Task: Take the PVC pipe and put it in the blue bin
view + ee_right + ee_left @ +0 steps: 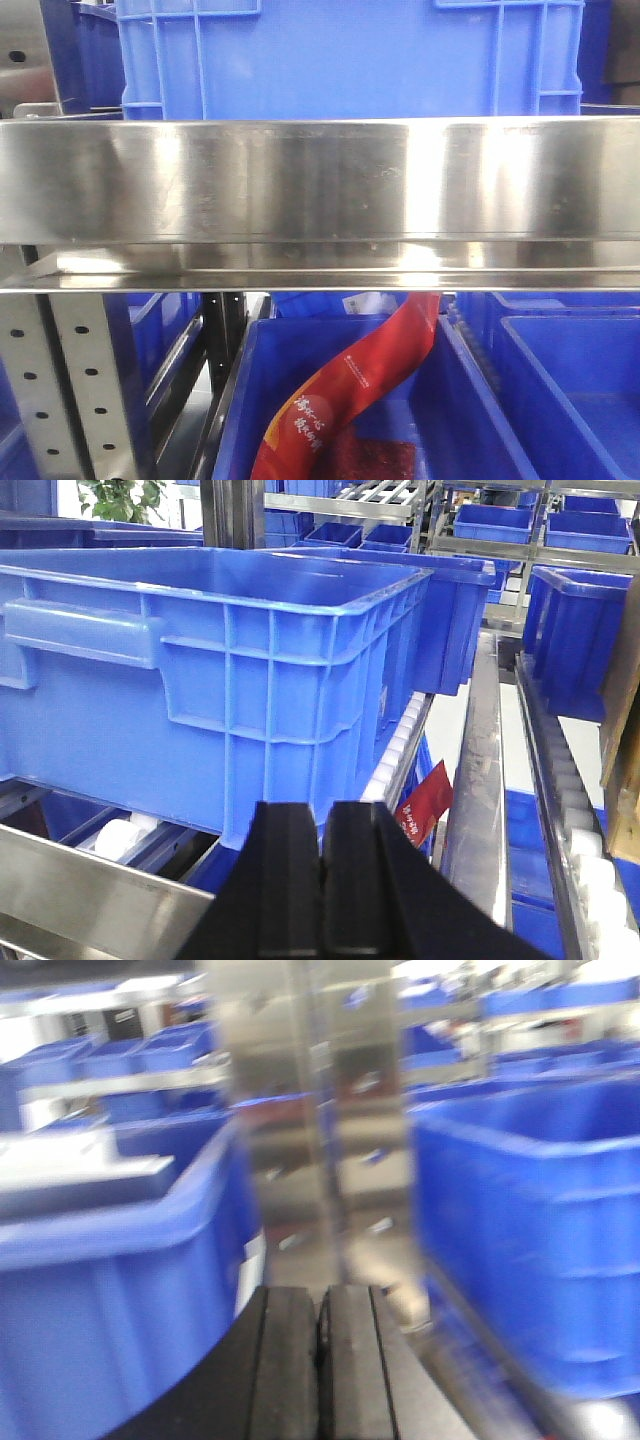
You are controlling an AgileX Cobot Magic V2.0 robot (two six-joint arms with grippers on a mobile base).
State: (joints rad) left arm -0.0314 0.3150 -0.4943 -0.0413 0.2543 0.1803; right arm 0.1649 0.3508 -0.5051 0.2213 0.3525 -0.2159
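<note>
No PVC pipe shows in any view. A large blue bin (200,670) sits on a roller shelf right in front of my right gripper (321,820), whose black fingers are pressed together with nothing between them. The same kind of blue bin (340,55) stands on the steel shelf at the top of the front view. My left gripper (322,1305) is shut and empty, pointing between a blue bin at the left (110,1280) and another at the right (530,1220); that view is blurred.
A wide steel shelf beam (320,180) fills the middle of the front view. Below it, a blue bin (470,420) holds a red packet (350,390), also seen as a red packet (425,798) past the right gripper. White rollers (400,740) and steel rails (480,780) run alongside.
</note>
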